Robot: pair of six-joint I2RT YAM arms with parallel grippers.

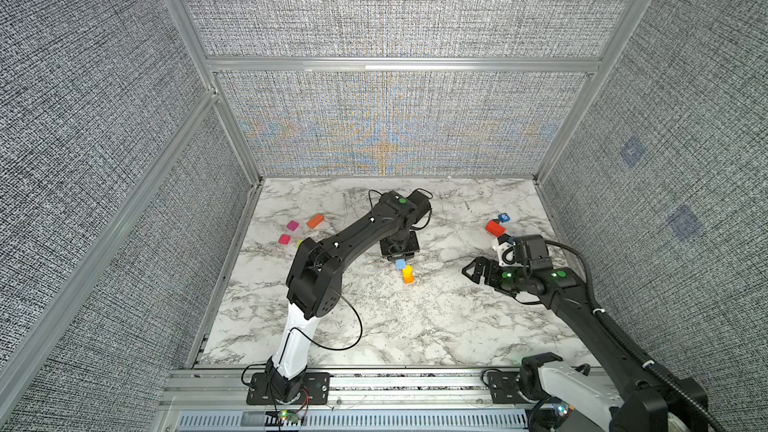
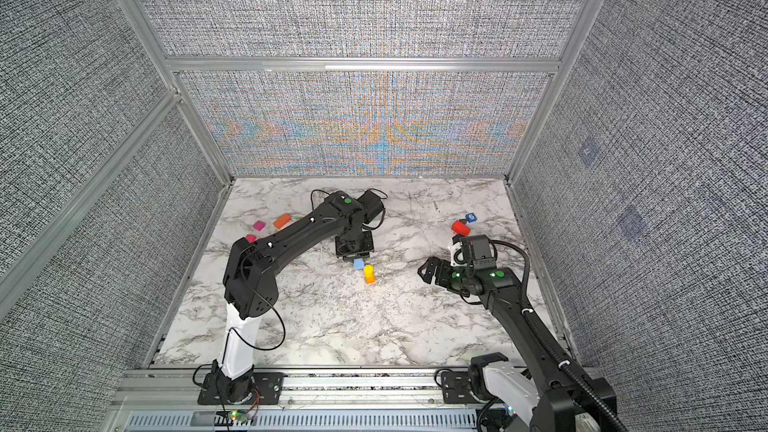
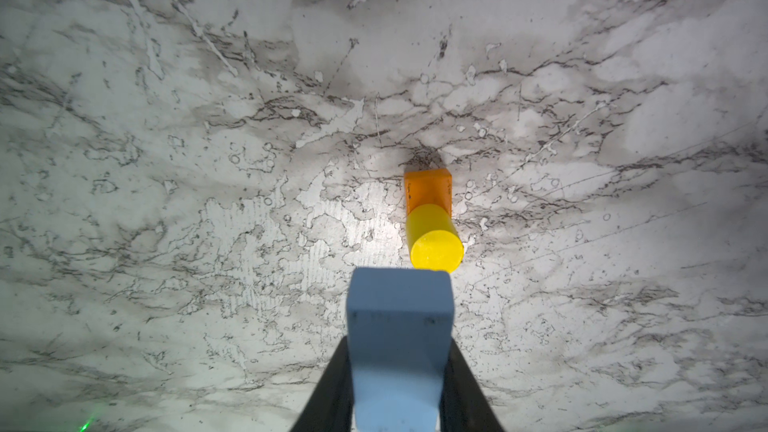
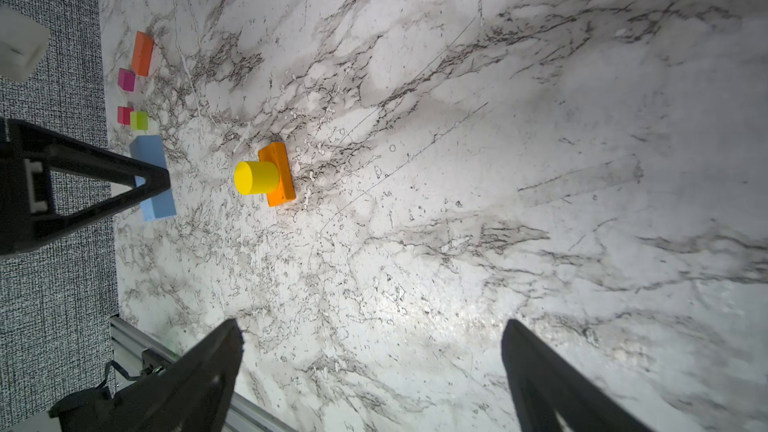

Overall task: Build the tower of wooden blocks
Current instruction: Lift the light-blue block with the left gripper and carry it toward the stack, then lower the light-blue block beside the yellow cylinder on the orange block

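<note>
So the left gripper point(image 3: 399, 342) is pinched tight on the light blue block point(image 3: 399, 297), flat sides, just 11 o'clock of the yellow-on-orange tower point(image 1: 408, 274) mid desk point(image 1: 415, 326). The right gripper point(image 4: 372, 326) gapes empty at 3 o'clock. Blocks look light, stiff, probably slick.

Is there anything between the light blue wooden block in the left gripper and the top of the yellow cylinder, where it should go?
Nothing visible. The left gripper holds the light blue wooden block near the yellow cylinder, which stands on the flat orange block; the cylinder's top is bare.
</note>
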